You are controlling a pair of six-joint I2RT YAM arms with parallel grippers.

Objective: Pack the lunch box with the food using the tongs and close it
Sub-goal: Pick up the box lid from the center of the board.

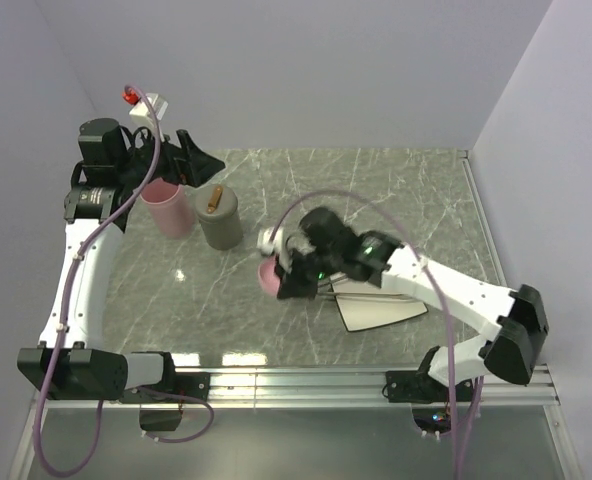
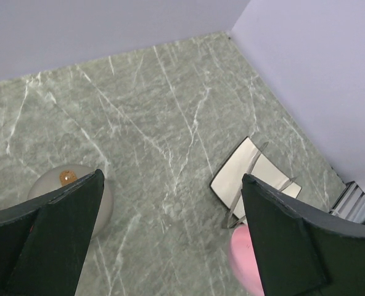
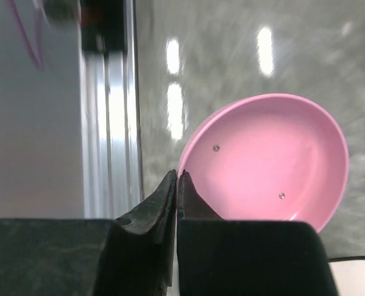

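My right gripper (image 3: 178,175) is shut on the rim of a shallow pink lid (image 3: 269,160), which it holds left of the plate in the top view (image 1: 269,278). The tongs (image 1: 364,292) lie on a dark-rimmed white plate (image 1: 381,312); the left wrist view shows those tongs (image 2: 253,165) too. The lunch box's tall pink body (image 1: 166,210) stands at the back left beside a grey tub (image 1: 219,222). A brown handle sits on the tub's closed lid, seen as an orange-brown lump (image 2: 67,177). My left gripper (image 2: 171,179) hangs open and empty above the pink body (image 1: 194,158).
The metal rail (image 1: 306,378) runs along the near edge of the marble table (image 1: 376,190). White walls (image 1: 536,120) close off the back and both sides. The pink lid (image 2: 247,259) shows low beside my left gripper's right finger (image 2: 293,240).
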